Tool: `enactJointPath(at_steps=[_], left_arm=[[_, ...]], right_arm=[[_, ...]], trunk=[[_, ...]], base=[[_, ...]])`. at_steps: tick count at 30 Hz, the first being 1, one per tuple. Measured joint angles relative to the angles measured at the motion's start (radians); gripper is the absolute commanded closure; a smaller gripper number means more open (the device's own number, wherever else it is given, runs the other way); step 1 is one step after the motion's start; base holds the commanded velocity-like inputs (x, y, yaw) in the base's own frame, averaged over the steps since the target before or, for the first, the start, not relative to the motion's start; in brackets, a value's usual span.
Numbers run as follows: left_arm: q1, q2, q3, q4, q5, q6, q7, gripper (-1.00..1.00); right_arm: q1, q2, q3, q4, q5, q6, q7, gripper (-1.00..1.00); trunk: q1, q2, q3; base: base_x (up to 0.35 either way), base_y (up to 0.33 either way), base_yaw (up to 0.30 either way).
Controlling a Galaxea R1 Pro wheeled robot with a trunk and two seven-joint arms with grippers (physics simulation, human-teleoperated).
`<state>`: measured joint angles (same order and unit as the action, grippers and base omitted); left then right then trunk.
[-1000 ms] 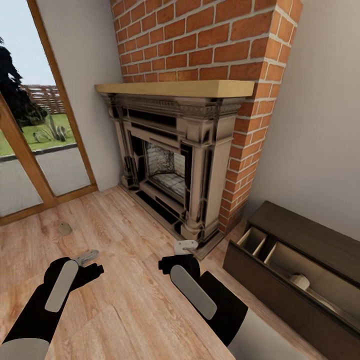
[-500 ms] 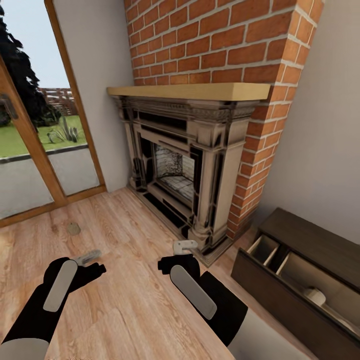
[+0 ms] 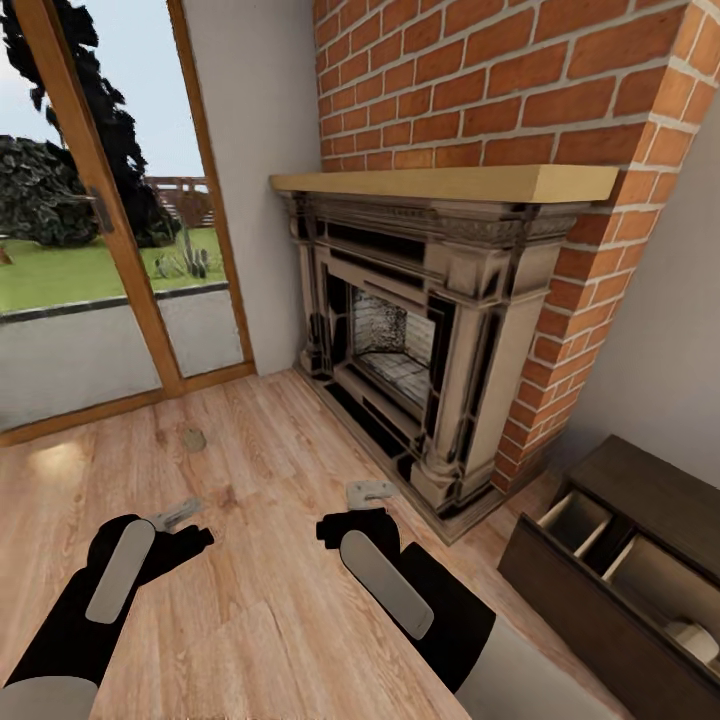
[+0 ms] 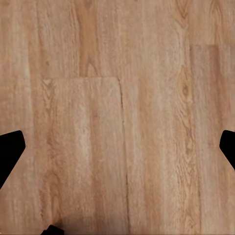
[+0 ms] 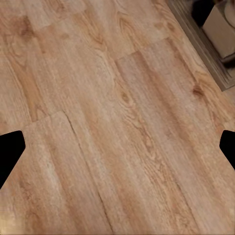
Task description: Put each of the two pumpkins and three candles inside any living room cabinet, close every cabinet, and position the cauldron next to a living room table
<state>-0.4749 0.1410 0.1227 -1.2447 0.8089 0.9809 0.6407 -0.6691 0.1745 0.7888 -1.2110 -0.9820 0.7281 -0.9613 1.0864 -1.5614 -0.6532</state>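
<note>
At the far left stands the glass garden door (image 3: 90,260) in its wooden frame, with lawn and trees beyond it. On the light plank floor (image 3: 260,600) just in front of the door lies one small tan candle (image 3: 193,438), well apart from both arms. Nearer, the left gripper (image 3: 176,515) hovers over bare planks, its fingers spread wide in the left wrist view and holding nothing. To its right the right gripper (image 3: 370,492) hangs near the hearth, also wide open and empty. Behind it rises the brick fireplace (image 3: 440,330) with a pale wooden mantel. At the near right the dark-brown cabinet (image 3: 560,600) has its pull-out compartment open, a pale object (image 3: 695,640) lying inside.
</note>
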Motion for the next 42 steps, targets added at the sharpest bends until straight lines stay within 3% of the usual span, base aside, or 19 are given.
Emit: enactJointPath(at_steps=[42], left_arm=[[0.0, 0.0, 0.0, 0.0, 0.003, 0.0, -0.003, -1.0]], right_arm=[[0.0, 0.0, 0.0, 0.002, 0.0, 0.0, -0.002, -1.0]], trunk=[[0.0, 0.0, 0.0]], base=[[0.0, 0.0, 0.29]])
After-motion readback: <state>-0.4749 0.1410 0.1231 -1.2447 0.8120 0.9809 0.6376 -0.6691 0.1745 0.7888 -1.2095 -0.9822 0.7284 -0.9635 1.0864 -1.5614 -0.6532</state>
